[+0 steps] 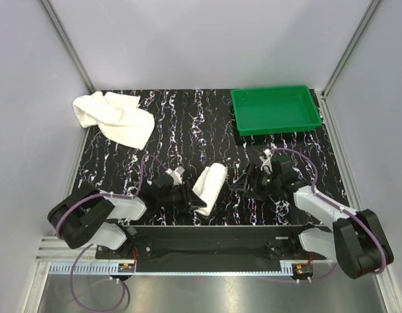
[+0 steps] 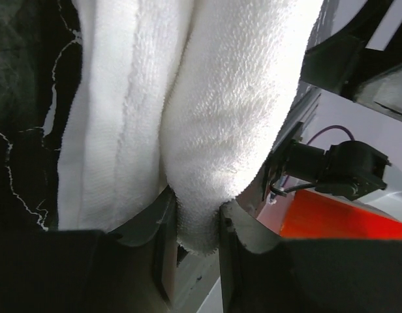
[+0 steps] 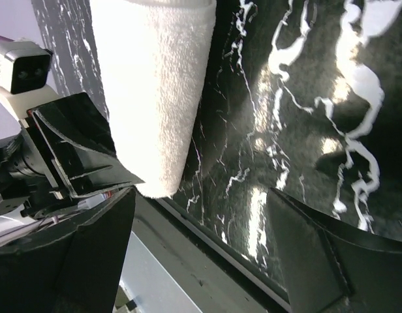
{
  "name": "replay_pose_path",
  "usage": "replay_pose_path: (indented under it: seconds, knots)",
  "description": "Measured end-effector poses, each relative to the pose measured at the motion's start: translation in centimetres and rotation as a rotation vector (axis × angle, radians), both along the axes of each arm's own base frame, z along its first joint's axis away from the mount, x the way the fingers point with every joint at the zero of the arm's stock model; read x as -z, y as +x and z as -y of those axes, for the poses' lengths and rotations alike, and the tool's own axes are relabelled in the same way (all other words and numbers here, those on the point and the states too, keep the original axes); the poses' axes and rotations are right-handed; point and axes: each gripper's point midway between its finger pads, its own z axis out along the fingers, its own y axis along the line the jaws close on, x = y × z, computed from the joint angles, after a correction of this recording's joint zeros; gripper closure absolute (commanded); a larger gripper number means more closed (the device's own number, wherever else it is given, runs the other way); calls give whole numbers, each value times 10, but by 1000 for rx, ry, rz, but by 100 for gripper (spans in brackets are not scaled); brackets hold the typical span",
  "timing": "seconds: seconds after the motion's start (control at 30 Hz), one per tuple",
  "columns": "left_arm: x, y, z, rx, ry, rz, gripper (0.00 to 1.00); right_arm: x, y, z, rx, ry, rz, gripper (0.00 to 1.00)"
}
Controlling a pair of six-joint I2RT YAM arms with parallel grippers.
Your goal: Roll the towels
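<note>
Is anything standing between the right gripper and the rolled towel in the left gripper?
Nothing visible. Only bare table lies between the open right gripper and the rolled towel, whose near end the left gripper pinches. The green tray sits away at the far right.

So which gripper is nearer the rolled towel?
Left. The left gripper has its jaws closed on the near end of the rolled towel; the right gripper sits to its right, jaws open, apart.

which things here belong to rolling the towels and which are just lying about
For the job: small rolled towel, pinched by the left gripper; larger crumpled towel, far left.
Lying about: green tray, far right.
</note>
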Motion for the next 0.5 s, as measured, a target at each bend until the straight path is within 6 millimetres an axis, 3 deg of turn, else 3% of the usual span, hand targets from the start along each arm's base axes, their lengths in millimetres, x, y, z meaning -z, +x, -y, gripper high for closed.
replay_pose_path:
  seconds: [0.5]
  knots:
    - [5, -1, -8, -35, -201, -189, 100, 29, 15, -68, -128, 49, 47, 11]
